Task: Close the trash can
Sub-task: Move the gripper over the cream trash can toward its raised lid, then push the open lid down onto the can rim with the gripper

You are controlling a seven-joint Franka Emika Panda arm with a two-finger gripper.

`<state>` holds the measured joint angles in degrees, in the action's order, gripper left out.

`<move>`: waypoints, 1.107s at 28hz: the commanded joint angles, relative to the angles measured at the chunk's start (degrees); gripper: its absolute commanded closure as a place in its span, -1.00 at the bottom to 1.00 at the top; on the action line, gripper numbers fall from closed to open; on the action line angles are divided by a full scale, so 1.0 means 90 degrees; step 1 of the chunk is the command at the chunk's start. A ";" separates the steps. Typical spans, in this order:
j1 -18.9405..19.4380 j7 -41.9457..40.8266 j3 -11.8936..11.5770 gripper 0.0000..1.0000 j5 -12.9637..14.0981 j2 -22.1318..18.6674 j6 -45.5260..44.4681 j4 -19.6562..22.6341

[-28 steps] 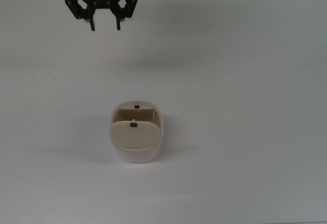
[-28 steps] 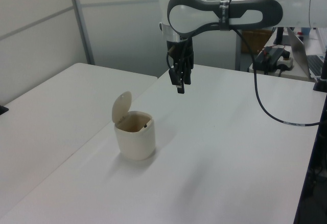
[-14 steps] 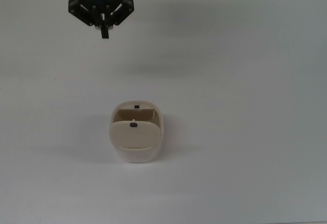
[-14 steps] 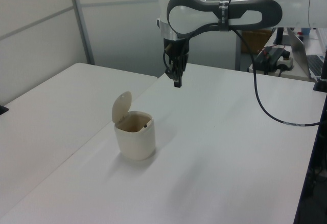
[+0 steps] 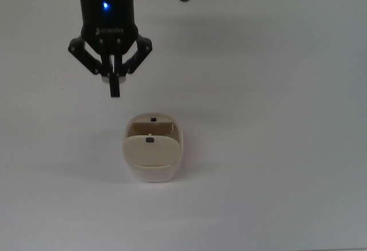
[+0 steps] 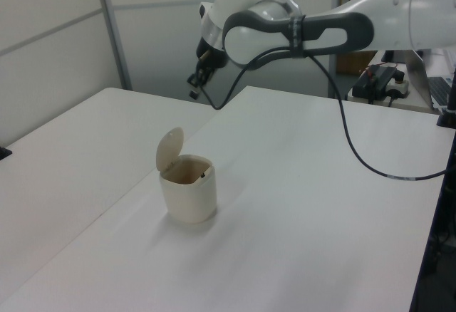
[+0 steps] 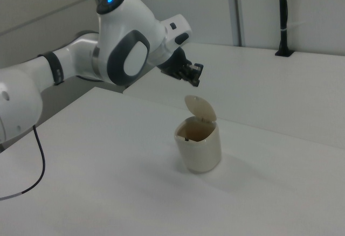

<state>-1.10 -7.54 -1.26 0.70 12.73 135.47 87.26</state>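
Cream trash can [image 5: 152, 148] upright on the white table [image 5: 275, 119], alone, nothing touching it. Lid [image 6: 169, 148] swung up on its hinge and standing nearly on end over one side of the rim, mouth open beside it. Probably balanced there under its own weight, so unlikely to fall shut without a nudge. Small black knob [image 5: 149, 140] at the lid's free edge, the highest point of the can and the likeliest spot to press.

Outward from the can: gripper [image 5: 114, 90] above it in the air, apart from it, over bare table on the mouth side of the can, toward the top view's upper left of it. In the right view, higher than the lid's top edge and close over it; no contact visible. Fingers brought together into one narrow tip, clamped on nothing. Sensible for the job, by the look of it: a poke or a downward push on a light flap, no grasp needed.

Task not yet done. Next, presumably: down onto the raised edge, tipping it over the mouth. Risk of shoving the light can sideways instead.
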 commanded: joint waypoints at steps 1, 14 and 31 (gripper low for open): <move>0.0054 -0.0002 -0.0016 1.00 0.0225 0.0392 0.0972 -0.0057; 0.0064 0.0018 0.0149 1.00 0.0234 0.1280 0.1129 -0.0456; 0.0054 0.0233 0.0267 1.00 0.0322 0.1174 -0.0539 -0.0516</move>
<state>-0.85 -6.16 1.30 2.86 24.73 137.45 83.13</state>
